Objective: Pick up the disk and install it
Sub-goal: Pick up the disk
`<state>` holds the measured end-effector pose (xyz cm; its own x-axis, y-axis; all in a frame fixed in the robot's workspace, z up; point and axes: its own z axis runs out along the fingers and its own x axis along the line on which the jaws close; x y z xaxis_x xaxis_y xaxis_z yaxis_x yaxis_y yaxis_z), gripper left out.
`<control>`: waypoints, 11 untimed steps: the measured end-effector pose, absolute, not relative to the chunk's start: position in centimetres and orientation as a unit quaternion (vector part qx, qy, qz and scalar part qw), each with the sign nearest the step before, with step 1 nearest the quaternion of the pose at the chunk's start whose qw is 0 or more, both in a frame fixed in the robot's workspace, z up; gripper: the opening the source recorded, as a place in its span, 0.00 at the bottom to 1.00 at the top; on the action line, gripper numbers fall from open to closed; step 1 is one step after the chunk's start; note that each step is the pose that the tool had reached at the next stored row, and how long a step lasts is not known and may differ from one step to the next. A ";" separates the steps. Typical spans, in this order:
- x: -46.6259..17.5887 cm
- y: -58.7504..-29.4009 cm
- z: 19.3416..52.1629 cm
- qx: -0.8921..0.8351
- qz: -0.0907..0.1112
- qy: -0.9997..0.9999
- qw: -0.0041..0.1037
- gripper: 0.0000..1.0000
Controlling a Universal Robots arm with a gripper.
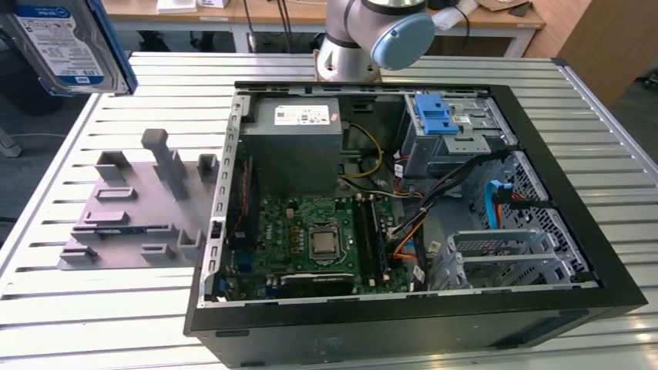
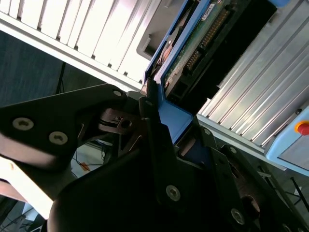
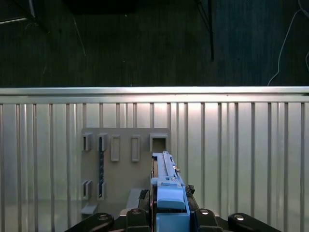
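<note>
Disk (image 1: 57, 42): flat rectangular silver hard drive clipped in a blue plastic carrier frame. It is held up in the air at the upper corner of the exterior view's left, close to that camera and well apart from the open black computer case (image 1: 575, 231). Its blue-and-white label faces the camera and carries barcodes and lines of fine print, too small to make out

Gripper (image 3: 169, 205): black fingers (image 2: 150, 116) are clamped on the disk by its carrier frame. In the first wrist view the disk (image 3: 166, 179) stands edge-on between them. In the second wrist view its green circuit-board side and a row of connector pins show (image 2: 193, 46)

Beneath the held disk in the first wrist view: a grey plastic fixture plate with rectangular slots (image 3: 125, 159), lying on the slatted aluminium table (image 3: 241, 145). The exterior view has the same plate (image 1: 139, 208) just beside the case, on that view's left

The case lies on its side on the table, open. Inside:
- grey metal power-supply box (image 1: 293, 154) with a white sticker, print not legible
- green motherboard (image 1: 319, 239) next to it
- blue plastic bracket (image 1: 437, 116) atop the grey metal drive cage (image 1: 463, 142), on the exterior view's right of the power supply

The arm's grey and pale-blue joint (image 1: 370, 38) stands behind the case
</note>
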<state>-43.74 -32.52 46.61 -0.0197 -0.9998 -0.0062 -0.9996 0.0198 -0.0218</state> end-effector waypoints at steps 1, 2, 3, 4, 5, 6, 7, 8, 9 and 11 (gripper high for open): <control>-43.7 -32.5 46.7 -0.700 -0.006 0.714 0.010 0.36; -43.7 -32.5 46.9 -0.700 -0.006 0.714 0.010 0.36; -43.7 -32.5 47.0 -0.700 -0.006 0.714 0.010 0.36; -43.7 -32.5 47.2 -0.700 -0.006 0.714 0.010 0.36; -43.7 -32.5 47.3 -0.700 -0.006 0.714 0.010 0.36; -43.7 -32.5 47.4 -0.700 -0.006 0.714 0.010 0.36; -43.7 -32.5 47.6 -0.700 -0.006 0.714 0.010 0.36; -43.7 -32.5 47.7 -0.700 -0.006 0.714 0.010 0.36; -43.7 -32.5 47.8 -0.700 -0.006 0.714 0.010 0.36; -43.7 -32.5 48.1 -0.700 -0.006 0.714 0.010 0.36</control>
